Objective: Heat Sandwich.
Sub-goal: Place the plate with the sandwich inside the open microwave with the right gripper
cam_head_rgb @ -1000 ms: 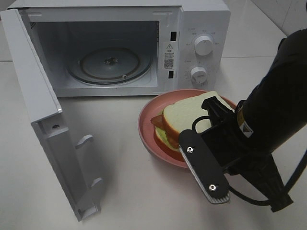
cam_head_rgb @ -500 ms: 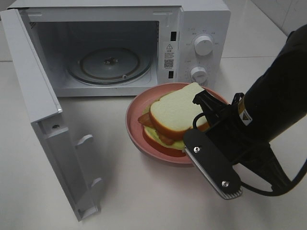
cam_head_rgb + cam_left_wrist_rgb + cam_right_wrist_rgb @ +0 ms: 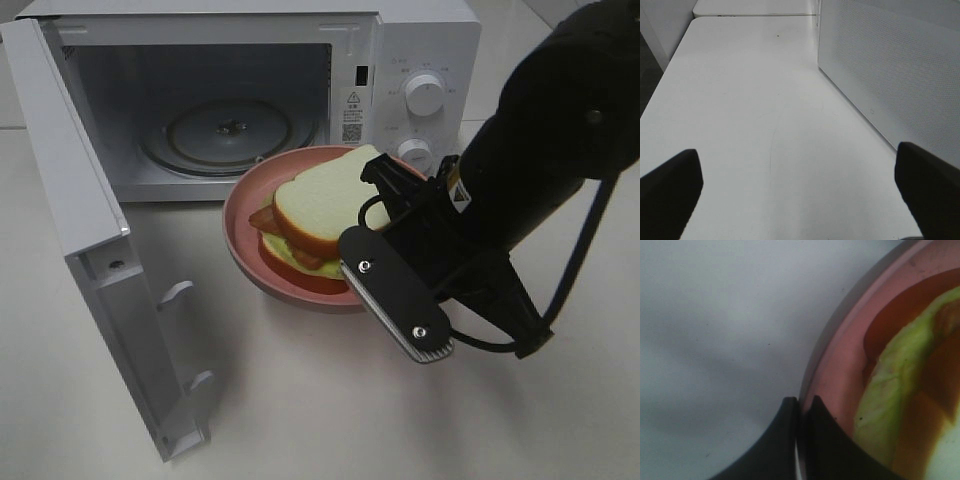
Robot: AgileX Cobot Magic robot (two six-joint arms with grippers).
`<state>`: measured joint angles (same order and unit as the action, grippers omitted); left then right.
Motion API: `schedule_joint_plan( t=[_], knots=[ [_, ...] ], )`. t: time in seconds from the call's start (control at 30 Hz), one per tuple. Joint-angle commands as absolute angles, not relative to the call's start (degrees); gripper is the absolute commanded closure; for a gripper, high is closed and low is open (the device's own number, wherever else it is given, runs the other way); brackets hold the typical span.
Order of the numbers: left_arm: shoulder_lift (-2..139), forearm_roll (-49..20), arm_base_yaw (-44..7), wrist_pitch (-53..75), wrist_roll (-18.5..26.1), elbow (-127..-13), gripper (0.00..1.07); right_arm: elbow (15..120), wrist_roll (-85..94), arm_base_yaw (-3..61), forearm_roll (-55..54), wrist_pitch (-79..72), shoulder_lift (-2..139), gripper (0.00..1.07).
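Tabletop [image 3: 300, 400]; sandwich [image 3: 325, 200] lengthwise toward microwave [image 3: 420, 30]

The right gripper [image 3: 358, 268], clamped on the rim of the pink plate [image 3: 240, 232], is now farther left and closer to the microwave [image 3: 420, 40]. The plate and the sandwich [image 3: 320, 205] have moved with it, reaching the sill of the open cavity.

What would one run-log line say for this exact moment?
right gripper: shut on pink plate rim | sandwich: on plate | microwave: open | left gripper: open, empty
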<state>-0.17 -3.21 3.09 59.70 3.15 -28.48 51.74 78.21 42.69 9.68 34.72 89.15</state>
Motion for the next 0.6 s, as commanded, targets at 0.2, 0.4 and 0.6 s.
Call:
schedule_joint_plan(
  t=[0.2,0.4,0.6],
  knots=[
    [-1.72,-3.21,3.15,59.36,3.32,-28.3,0.07,58.67,82.28,42.51,8.02,33.86,93.56,1.07],
    [-1.72,-3.21,3.15,59.36,3.32,-28.3,0.07,62.28,85.6,40.74,4.81,35.75,96.14,1.07],
    [-1.72,-3.21,3.15,59.36,3.32,-28.3,0.07,66.41,86.97,39.88,3.78,37.87,99.24,1.07]
  ],
)
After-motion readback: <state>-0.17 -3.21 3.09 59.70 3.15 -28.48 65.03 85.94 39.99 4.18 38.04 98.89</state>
